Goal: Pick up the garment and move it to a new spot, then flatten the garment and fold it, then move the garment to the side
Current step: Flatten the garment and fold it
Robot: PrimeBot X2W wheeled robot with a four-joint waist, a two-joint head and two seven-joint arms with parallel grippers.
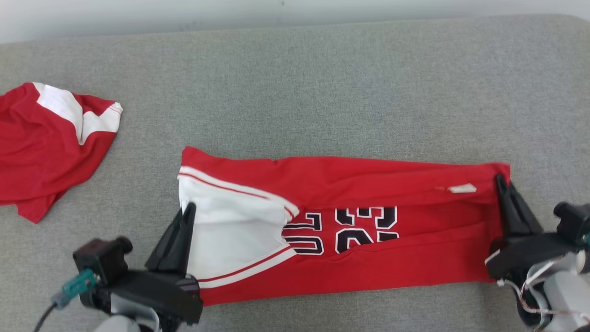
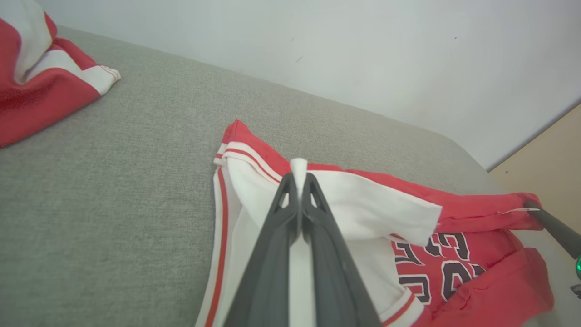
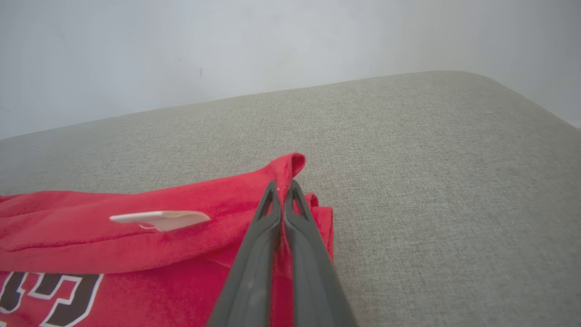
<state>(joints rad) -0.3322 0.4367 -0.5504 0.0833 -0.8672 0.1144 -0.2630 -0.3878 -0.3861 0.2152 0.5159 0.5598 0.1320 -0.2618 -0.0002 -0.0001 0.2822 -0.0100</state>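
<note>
now left gripper (image 1: pixel 189 208) and right gripper (image 1: pixel 500 180) both clenched on red jersey (image 1: pixel 368 184) ends.

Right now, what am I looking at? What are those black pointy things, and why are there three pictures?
This is a robot with two arms. The black pointy things are its tools for grabbing. The big picture comes from a camera on its head, looking down at a grey padded surface. The other two come from small cameras on its wrists, each looking along that arm's own tool.

A red jersey with a white panel and black numbers lies stretched out. The left tool is shut on the white end; the left wrist picture shows white cloth pinched between its tips. The right tool is shut on the red end, near a small white tag. A second red and white garment lies crumpled off to the left, untouched.
</note>
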